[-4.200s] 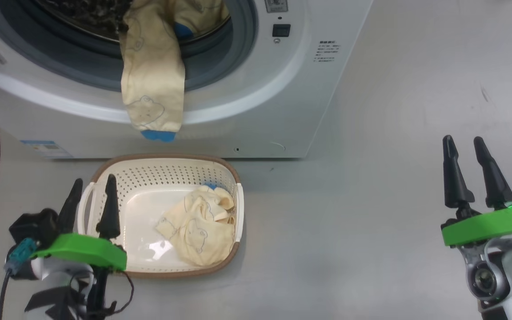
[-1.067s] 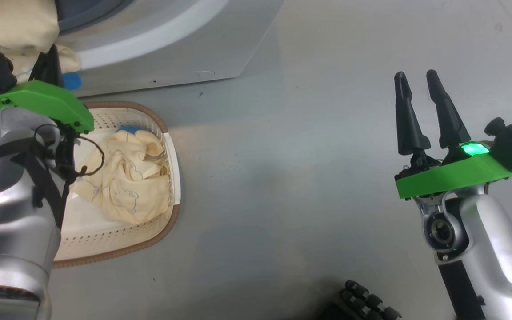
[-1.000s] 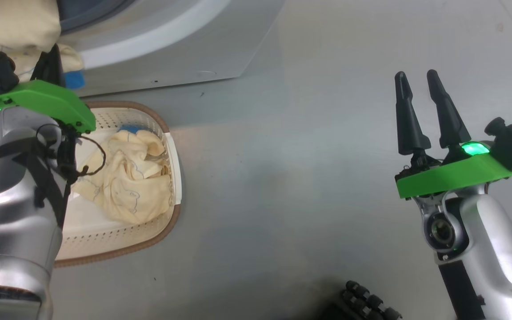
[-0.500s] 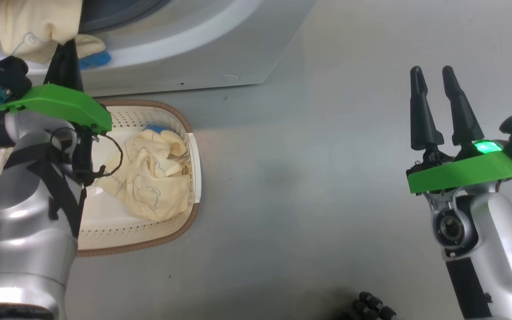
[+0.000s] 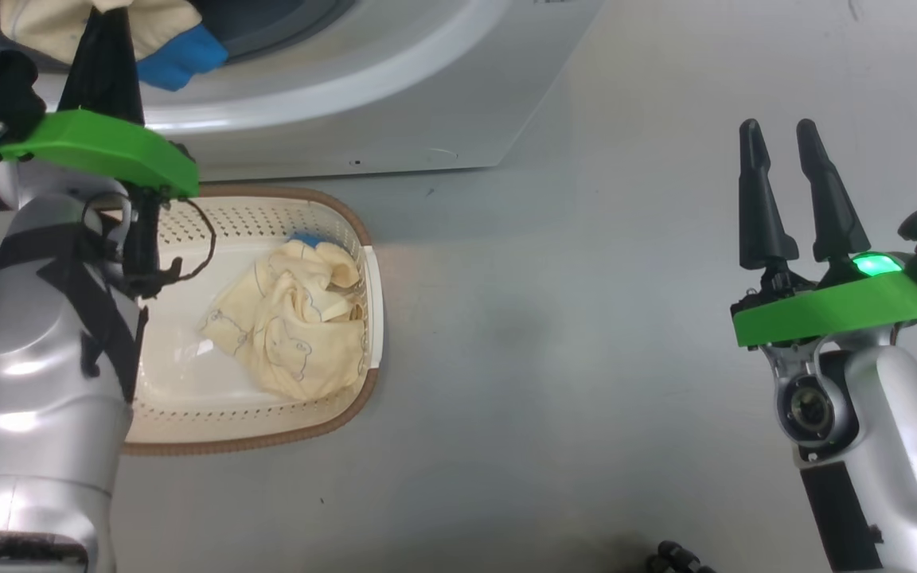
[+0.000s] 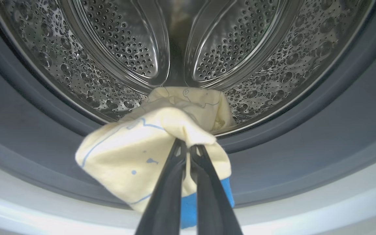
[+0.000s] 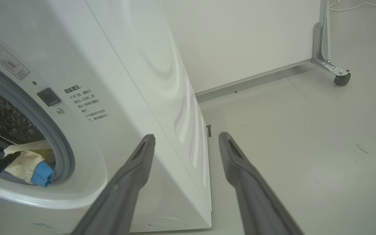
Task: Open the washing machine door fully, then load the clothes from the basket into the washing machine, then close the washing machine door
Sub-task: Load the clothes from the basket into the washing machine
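- Head view: at 11 o'clock the left gripper has its jaws pinched tight on the held garment, a pale yellow piece with a blue cuff, at the mouth of the washing machine. The basket sits on the floor at 8 o'clock, just in front of the washer. 1 second garment is bunched against its 3 o'clock wall. The right gripper hangs at 3 o'clock with its jaws wide and empty, well apart from everything.
- Left wrist view: the 2 fingers of the left gripper meet on a fold of the held garment. The cloth drapes over the grey gasket at 6 o'clock, and its far end touches the lip of the steel drum. To do this step well, I judge the arm should carry the pinch deep toward 12 o'clock, past the gasket, before letting go. That way no cloth hangs where the door would trap it.
- Right wrist view: the spread fingers of the right gripper frame the washer's side. At 8 o'clock the blue cuff lies on the gasket, outside the drum. It looks like the part most likely to slip out.
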Controlling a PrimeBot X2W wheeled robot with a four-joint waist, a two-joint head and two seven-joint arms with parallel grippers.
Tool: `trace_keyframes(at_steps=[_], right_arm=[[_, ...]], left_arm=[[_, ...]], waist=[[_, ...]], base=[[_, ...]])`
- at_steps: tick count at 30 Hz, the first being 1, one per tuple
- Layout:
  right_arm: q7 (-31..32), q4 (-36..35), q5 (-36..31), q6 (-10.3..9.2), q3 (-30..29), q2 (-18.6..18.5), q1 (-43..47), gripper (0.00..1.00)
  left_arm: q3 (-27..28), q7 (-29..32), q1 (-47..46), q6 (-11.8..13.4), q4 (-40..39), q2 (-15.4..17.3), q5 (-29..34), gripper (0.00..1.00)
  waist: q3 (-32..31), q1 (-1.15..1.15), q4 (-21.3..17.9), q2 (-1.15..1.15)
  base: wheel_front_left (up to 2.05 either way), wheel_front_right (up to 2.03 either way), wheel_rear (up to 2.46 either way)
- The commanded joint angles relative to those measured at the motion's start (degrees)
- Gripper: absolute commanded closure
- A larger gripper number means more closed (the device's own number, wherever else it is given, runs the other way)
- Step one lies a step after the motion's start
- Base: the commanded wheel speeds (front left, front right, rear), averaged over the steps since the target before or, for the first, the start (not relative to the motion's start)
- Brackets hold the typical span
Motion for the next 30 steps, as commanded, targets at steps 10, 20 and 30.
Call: trace_keyframes(at_steps=[10,20,30], right_arm=[[-0.37,-1.27,0.10,0.02,2.67,-0.13,1.00,0.00],[-0.37,-0.91,0.92,0.02,4.58,0.54,1.15,0.00],[-0.37,-0.61,1.27,0.02,5.78,1.18,1.71,0.00]], left_arm=[[-4.44,-0.39,-13.17,0.01,8.27,4.53,-2.23,1.00],[-5.40,-0.39,-18.80,0.01,11.19,9.34,-1.77,1.00],[-9.24,0.91,-18.39,0.01,21.98,9.98,-1.89,1.00]], waist=[[-0.36,0.00,-1.66,0.00],[0.08,0.00,-5.87,0.00],[-0.07,0.00,-8.40,0.00]], base=[[0.00,0.00,0.00],[0.00,0.00,0.00],[0.00,0.00,0.00]])
